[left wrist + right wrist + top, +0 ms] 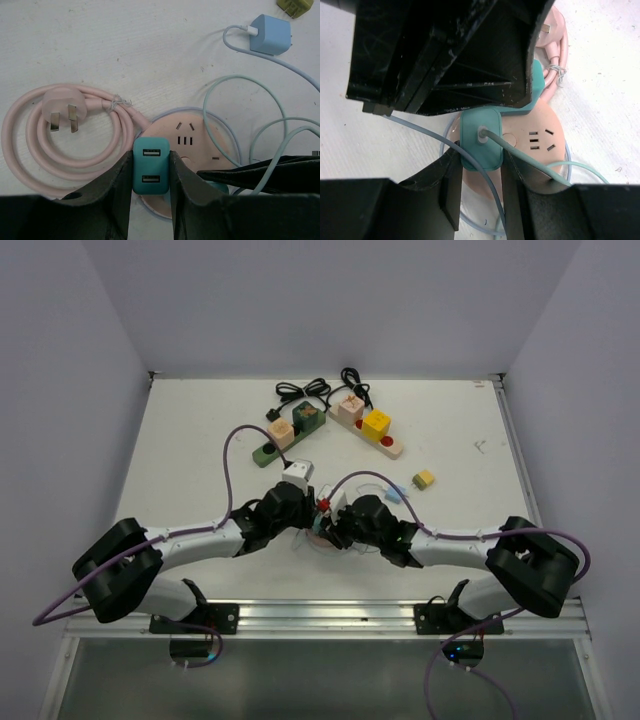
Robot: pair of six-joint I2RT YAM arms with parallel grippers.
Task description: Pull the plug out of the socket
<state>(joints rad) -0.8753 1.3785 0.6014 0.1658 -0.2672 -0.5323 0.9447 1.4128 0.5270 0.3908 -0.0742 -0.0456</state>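
Top view: left pincer and right pincer meet, hiding what they hold. Left wrist: the left pincer clamps a teal charger, with the pink socket just beyond its tips. Right wrist alone shows the corded plug nipped between the right fingers (apparently seated, so the pull remains).

Socket near edge hid behind L fingers, wrist cam.

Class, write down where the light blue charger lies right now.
The light blue charger lies top right in the left wrist view, beside the olive plug.
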